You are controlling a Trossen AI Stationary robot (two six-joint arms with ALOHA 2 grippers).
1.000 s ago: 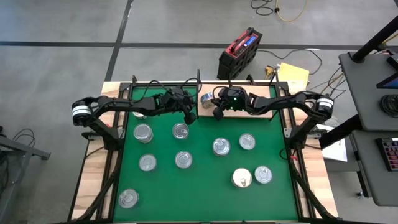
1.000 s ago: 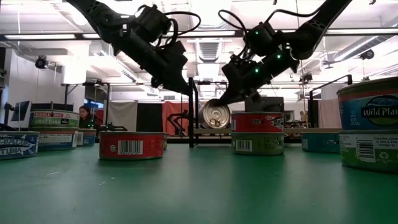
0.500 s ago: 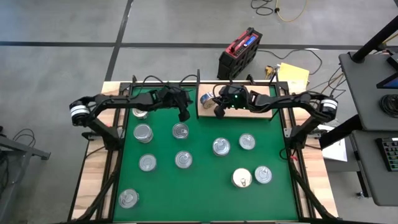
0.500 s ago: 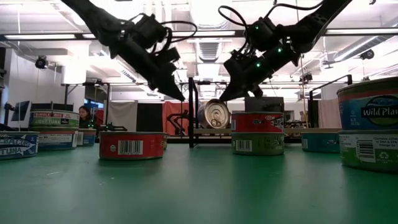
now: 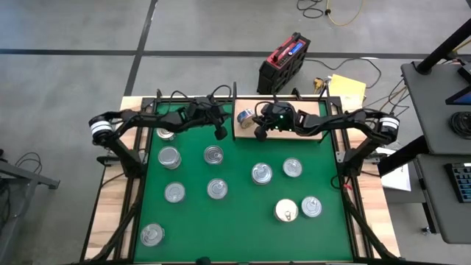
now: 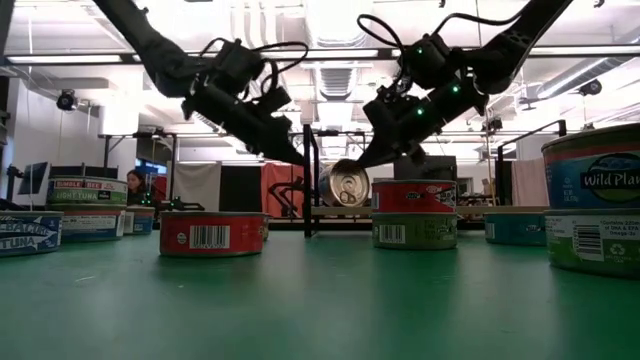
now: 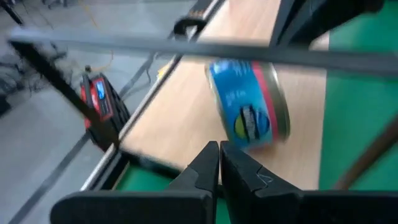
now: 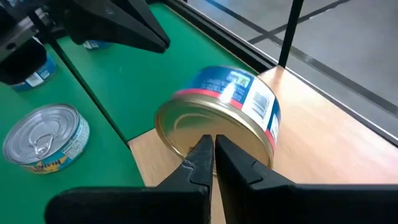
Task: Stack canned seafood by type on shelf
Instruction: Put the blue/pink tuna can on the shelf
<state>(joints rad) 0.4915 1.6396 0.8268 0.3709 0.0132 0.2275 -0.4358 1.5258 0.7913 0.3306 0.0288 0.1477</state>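
Left hand (image 5: 219,133), fingers together and empty, is over the mat beside the shelf (image 5: 313,118). Right hand (image 5: 259,134), pinched shut, still presses a tipped can (image 5: 243,118) on the shelf's left end. Stacking has barely started: that shelf holds only this one; the other cans wait on the worktop.

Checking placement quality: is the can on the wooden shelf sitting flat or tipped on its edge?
Tipped. The can rests on its rim on the shelf, its lid facing sideways toward the shut right gripper.
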